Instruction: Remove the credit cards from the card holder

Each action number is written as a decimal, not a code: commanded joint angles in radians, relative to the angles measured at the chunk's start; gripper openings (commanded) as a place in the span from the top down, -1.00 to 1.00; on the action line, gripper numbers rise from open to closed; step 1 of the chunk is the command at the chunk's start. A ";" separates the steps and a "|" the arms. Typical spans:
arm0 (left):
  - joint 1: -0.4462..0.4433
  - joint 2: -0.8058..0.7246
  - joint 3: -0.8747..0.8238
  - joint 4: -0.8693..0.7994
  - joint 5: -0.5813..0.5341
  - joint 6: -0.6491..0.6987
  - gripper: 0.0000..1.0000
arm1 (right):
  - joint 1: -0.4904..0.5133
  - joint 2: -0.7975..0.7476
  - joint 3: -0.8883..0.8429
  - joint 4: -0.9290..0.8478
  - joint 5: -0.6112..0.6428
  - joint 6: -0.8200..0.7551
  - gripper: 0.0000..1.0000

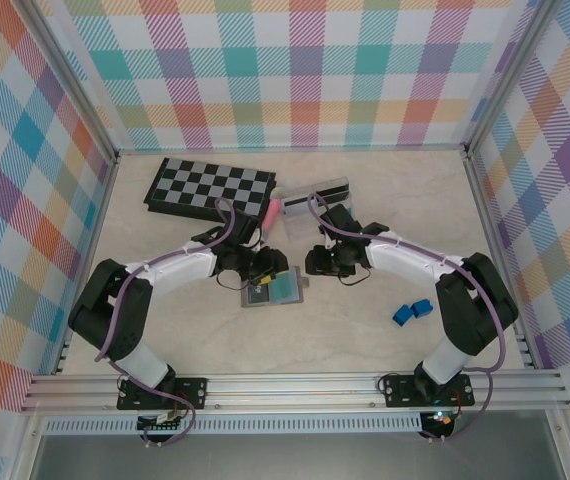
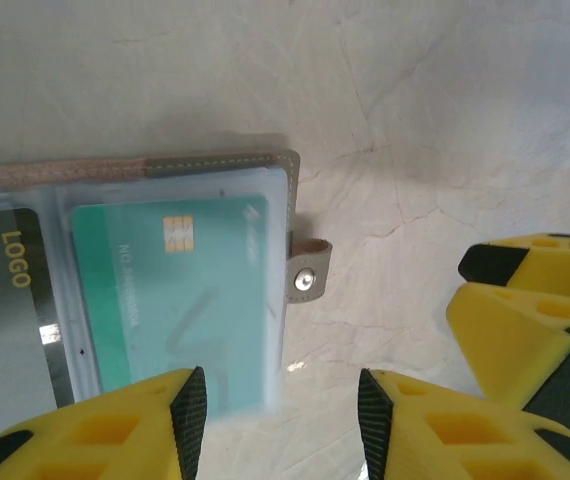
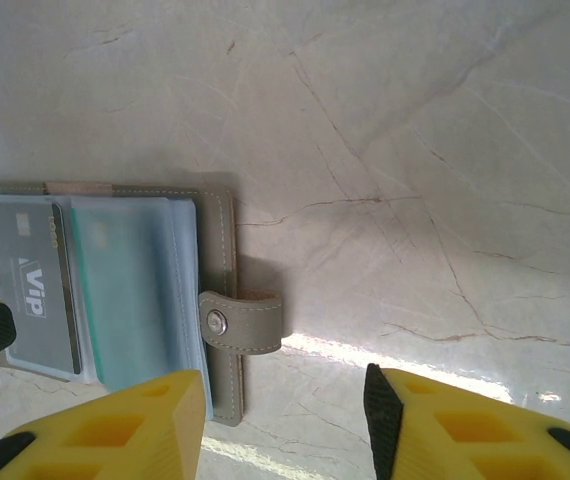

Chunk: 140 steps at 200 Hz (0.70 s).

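Blk card (image 3: pixel 33 300): "VIP" + "LOGO"

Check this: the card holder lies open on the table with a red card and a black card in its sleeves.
Wrong colour: beside the black card in the card holder sits a teal-green card, not a red one; the left wrist view shows it.

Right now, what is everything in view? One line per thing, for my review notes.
card holder: one, grey, open flat, table centre
teal credit card: one, in the holder's clear sleeve
black credit card: one, sleeve beside the teal
chequered board: one, black and grey, far left
clear box: one, far centre
pink item: one, beside the board
blue pieces: apparently two, near right
table: one, beige marbled
left gripper: yellow, open, above holder
right gripper: yellow, open, by holder's tab
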 commanded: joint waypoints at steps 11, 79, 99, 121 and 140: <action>0.029 -0.072 -0.018 -0.021 -0.070 -0.048 0.08 | -0.003 -0.032 -0.005 0.025 -0.042 -0.018 0.02; 0.093 -0.163 -0.161 0.052 -0.137 -0.146 0.24 | 0.054 0.078 0.083 0.014 -0.140 -0.043 0.20; 0.092 -0.178 -0.226 0.131 -0.109 -0.189 0.28 | 0.080 0.127 0.121 0.004 -0.146 -0.046 0.32; 0.091 -0.179 -0.261 0.175 -0.074 -0.198 0.34 | 0.096 0.183 0.166 -0.018 -0.143 -0.033 0.45; 0.088 -0.169 -0.267 0.201 -0.045 -0.198 0.42 | 0.096 0.223 0.193 -0.030 -0.142 -0.015 0.50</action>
